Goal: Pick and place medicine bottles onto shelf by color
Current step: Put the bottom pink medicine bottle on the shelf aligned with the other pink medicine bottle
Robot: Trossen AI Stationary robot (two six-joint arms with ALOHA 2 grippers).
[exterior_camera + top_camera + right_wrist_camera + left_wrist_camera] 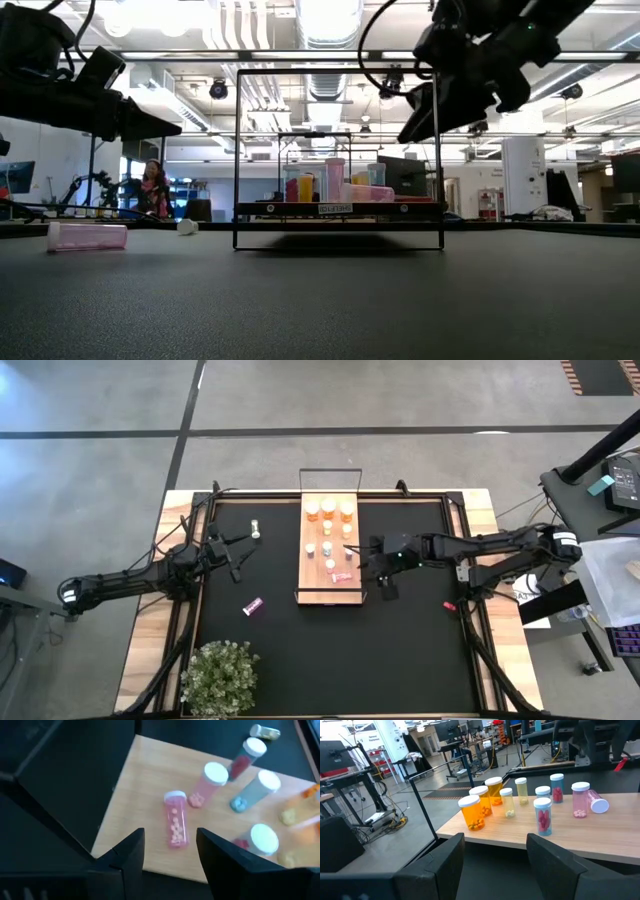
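High view: shelf (332,585), a light-wood board with black wire frame, sits mid-counter on the black mat (300,650). Right gripper (362,560) hovers at the shelf's right edge, jaws parted with nothing between them. Just ahead of those jaws a pink bottle (176,824) lies on its side on the board, apart from both jaws, not gripped. Past it stand another pink bottle (207,784), a red-filled bottle (246,756) and a blue-filled bottle (255,791), all white-capped. Three amber bottles (329,511) line the shelf's far end, beyond the right jaws.

Left gripper (236,552) is off the shelf's left side, over the mat, jaws open and empty. Left wrist view faces the shelf: amber bottles (476,812) nearest, slim yellowish ones (508,802) behind, pink and red ones further along, one pink bottle tipped over at the end.

Stray pink bottle (252,605) lies on the mat, nearer the left jaws than the right, well apart from both. A pale bottle (256,530) lies on the mat just beyond the left jaws. Small red bit (449,605) on the mat behind the right jaws. Potted plant (220,678) at the counter's front-left corner.
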